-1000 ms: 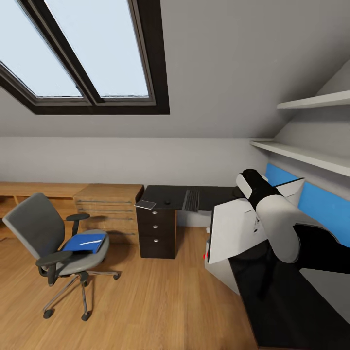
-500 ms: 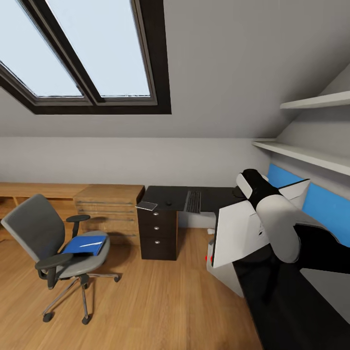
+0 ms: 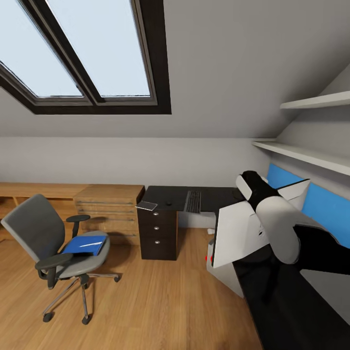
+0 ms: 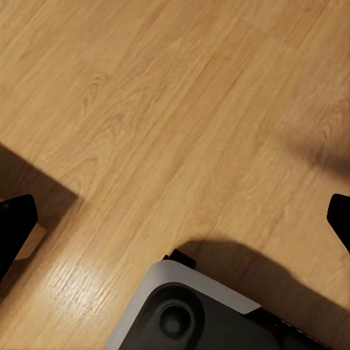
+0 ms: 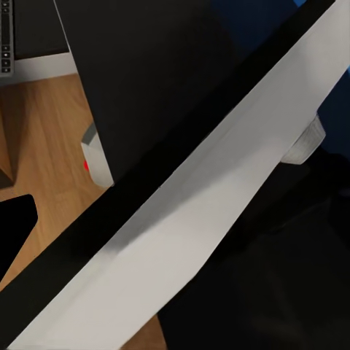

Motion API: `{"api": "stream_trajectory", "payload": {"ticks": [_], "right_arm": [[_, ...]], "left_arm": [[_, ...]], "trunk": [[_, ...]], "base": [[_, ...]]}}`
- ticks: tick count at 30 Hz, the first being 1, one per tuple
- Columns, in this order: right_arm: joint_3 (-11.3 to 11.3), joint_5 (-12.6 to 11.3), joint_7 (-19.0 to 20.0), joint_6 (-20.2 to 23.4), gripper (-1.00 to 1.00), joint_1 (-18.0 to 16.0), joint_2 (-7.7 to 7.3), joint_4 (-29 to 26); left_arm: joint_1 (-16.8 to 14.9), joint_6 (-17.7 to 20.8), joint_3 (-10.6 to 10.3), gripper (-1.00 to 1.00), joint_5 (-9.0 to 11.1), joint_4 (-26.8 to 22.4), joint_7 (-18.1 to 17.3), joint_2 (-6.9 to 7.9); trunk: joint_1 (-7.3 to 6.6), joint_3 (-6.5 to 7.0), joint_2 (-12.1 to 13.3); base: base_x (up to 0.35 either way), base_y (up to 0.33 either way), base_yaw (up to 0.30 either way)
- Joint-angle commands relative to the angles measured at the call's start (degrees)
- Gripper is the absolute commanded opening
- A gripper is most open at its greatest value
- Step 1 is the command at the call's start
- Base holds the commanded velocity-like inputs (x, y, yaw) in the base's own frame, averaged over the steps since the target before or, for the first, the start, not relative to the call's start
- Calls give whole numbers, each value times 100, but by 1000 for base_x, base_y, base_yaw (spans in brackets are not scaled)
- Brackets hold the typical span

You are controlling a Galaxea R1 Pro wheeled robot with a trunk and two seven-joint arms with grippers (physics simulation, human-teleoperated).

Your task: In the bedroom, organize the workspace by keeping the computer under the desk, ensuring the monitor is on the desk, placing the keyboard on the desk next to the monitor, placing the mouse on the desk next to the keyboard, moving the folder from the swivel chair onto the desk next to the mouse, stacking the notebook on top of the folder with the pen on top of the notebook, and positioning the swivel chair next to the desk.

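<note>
The swivel chair [image 3: 46,238] stands on the floor at the left, apart from the desk [image 3: 214,197]. The blue folder [image 3: 83,244] lies on its seat with the white pen [image 3: 91,242] on top. On the desk's far wing lie the keyboard [image 3: 193,201] and the mouse [image 3: 168,202], and the grey notebook [image 3: 146,206] overhangs its left corner. The monitor [image 3: 238,233] leans on the near wing, its pale back toward me, with my right arm [image 3: 272,218] against it. Below it sits the computer [image 3: 221,272]. In the right wrist view the monitor [image 5: 219,182] crosses the right gripper [image 5: 175,219], and one finger [image 5: 14,226] stands wide. The left gripper [image 4: 175,219] is open over the floor.
A light wooden drawer cabinet [image 3: 109,206] and a low wooden bench stand behind the chair, left of the desk. White shelves [image 3: 311,158] and a blue panel [image 3: 330,209] line the right wall. Open wooden floor [image 3: 155,301] lies in front. My grey base [image 4: 189,310] shows under the left gripper.
Since a second ago the whole view has shifted a little and the monitor sits slightly farther right. Over the last half second nothing has moved.
</note>
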Motion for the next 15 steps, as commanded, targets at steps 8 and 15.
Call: {"api": "stream_trajectory", "payload": {"ticks": [8, 15], "right_arm": [[-11, -27, -37, 20, 100, 34, 2, 81], [-11, -28, -37, 23, 100, 35, 6, 178]], "left_arm": [[4, -23, -42, 100, 35, -10, 48, 7], [4, -24, -42, 100, 35, -10, 49, 7]], "trunk": [[2, 0, -2], [2, 0, -2]], "base": [[0, 0, 0], [0, 0, 0]]}}
